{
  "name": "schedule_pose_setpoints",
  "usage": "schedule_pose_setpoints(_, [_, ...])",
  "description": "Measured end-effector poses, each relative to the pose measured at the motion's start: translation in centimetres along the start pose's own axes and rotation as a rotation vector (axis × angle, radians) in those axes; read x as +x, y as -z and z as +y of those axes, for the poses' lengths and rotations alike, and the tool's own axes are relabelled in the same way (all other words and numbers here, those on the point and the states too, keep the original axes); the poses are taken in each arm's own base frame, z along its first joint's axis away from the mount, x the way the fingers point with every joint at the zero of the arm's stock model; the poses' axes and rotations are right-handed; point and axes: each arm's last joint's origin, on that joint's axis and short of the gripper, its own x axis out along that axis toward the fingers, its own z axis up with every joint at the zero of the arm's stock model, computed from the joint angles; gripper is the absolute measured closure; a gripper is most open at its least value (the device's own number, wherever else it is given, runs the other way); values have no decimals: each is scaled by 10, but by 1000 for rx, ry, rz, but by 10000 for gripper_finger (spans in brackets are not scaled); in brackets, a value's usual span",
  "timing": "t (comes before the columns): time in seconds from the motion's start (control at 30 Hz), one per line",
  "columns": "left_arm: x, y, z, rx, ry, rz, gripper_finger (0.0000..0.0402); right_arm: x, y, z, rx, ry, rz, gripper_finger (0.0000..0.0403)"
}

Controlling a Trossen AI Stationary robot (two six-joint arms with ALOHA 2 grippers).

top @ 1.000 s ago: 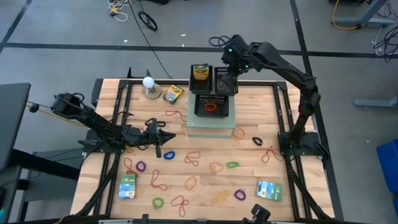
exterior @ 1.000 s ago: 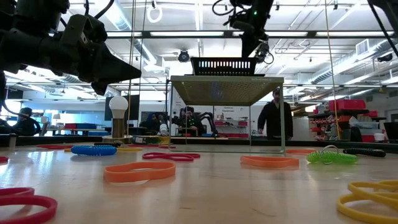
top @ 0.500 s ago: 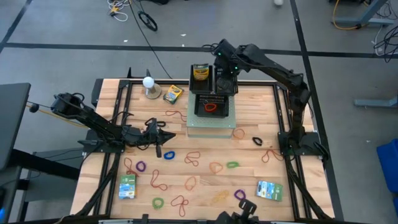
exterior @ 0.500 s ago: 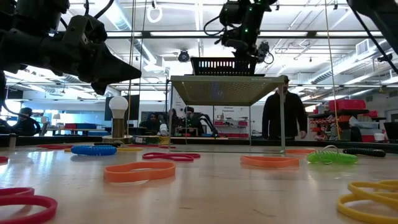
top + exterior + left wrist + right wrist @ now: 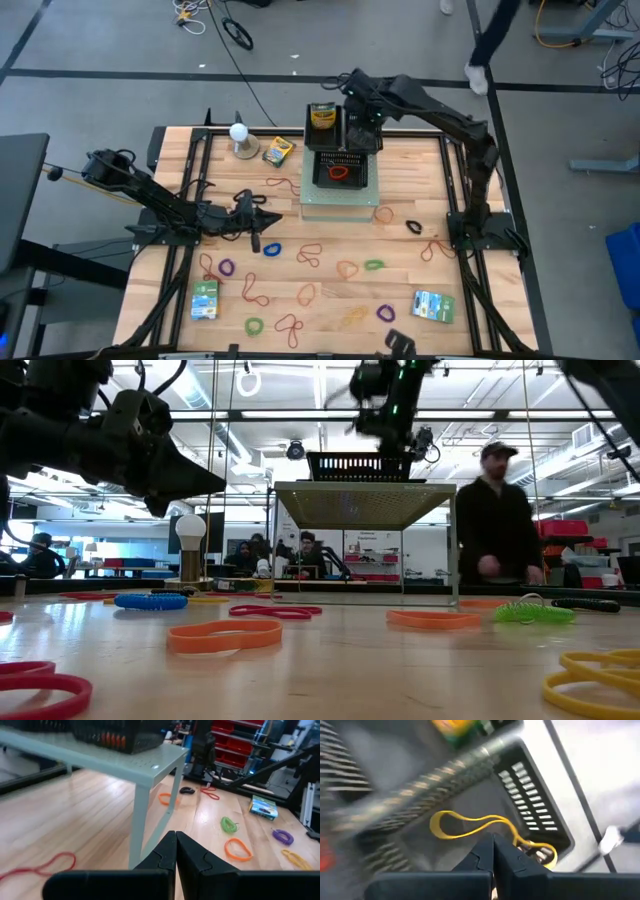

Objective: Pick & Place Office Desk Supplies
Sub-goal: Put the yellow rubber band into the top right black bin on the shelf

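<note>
Right gripper clenched empty above thin yellow rubber band inside black slotted plastic basket; drop apparently done, next fetching another band.

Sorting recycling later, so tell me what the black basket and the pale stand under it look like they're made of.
Black basket: probably molded plastic, matte, with slotted walls. Pale stand: likely painted metal, light green with a slight sheen, perforated top, thin square legs.

Overhead view slanting down, low view level across table, wrist views close, all sharing basket
</note>
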Motion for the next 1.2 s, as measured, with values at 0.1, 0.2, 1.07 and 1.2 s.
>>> schedule_pose_setpoints(0.1, [0,0,0,-18,-2,0,392,-26,5,11,-6,-18,-65,401])
schedule_pose_setpoints(0.2, [0,-1,0,16,-1,-5,392,-48,7,23,-1,-42,-149,402])
schedule_pose_setpoints(1.07, [21,-10,-24,25,146,263,395,-63,163,137,64,-262,-709,398])
schedule_pose_setpoints(1.2, [29,-19,-34,51,96,478,381,-57,180,154,10,-292,-732,398])
